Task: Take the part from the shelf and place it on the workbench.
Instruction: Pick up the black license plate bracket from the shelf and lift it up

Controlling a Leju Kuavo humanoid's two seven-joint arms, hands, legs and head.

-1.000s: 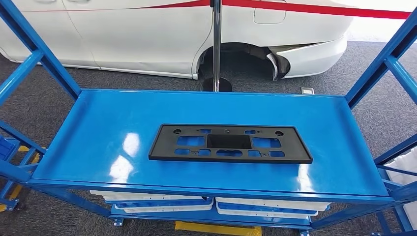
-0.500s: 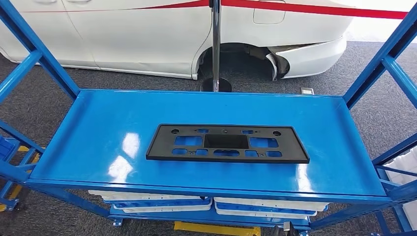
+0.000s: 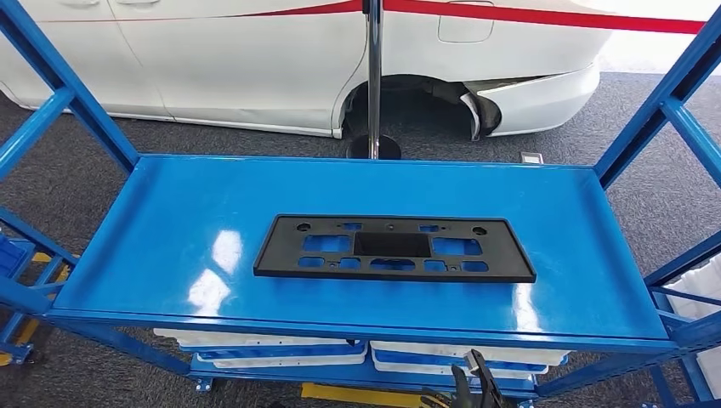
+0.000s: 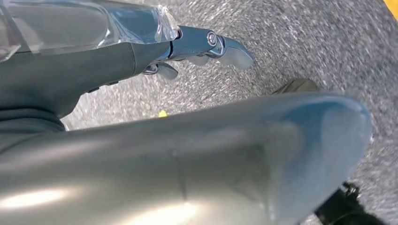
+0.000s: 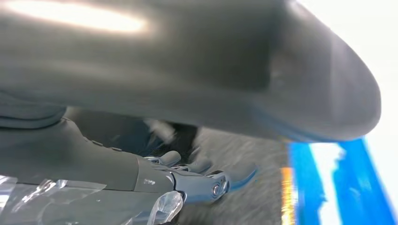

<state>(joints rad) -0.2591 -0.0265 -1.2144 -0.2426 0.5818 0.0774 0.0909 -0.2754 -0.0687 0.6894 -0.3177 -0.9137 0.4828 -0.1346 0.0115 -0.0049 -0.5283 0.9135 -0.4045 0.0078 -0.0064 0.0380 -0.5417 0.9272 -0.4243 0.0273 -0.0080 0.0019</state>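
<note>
One black plastic part [image 3: 394, 247] lies flat in the middle of the head view, resting on the top shelf [image 3: 170, 221] of a blue rack, its long side running across the frame. It is a thin rectangular frame pierced by several openings. It will likely be light and fairly stiff, though a long thin panel like this may flex if lifted by one end. The glossy painted shelf looks slick, so the part may slide when pushed. The best hold seems to be along a long edge or through one of the larger openings near the middle, since it lies flush and offers little to get under.

The right hand [image 3: 473, 387] shows at the bottom edge of the head view, right of centre, below the shelf front and well short of the part. In the right wrist view its fingers [image 5: 206, 180] stretch out, slightly apart, holding nothing. The left hand [image 4: 202, 44] sits in the upper middle of the left wrist view over grey carpet, fingers likewise extended and empty.

One white car [image 3: 255, 59] stands across the top of the head view, with one chrome post [image 3: 374, 76] in front of it. White trays [image 3: 272, 344] sit on the lower shelf; their number is unclear.
</note>
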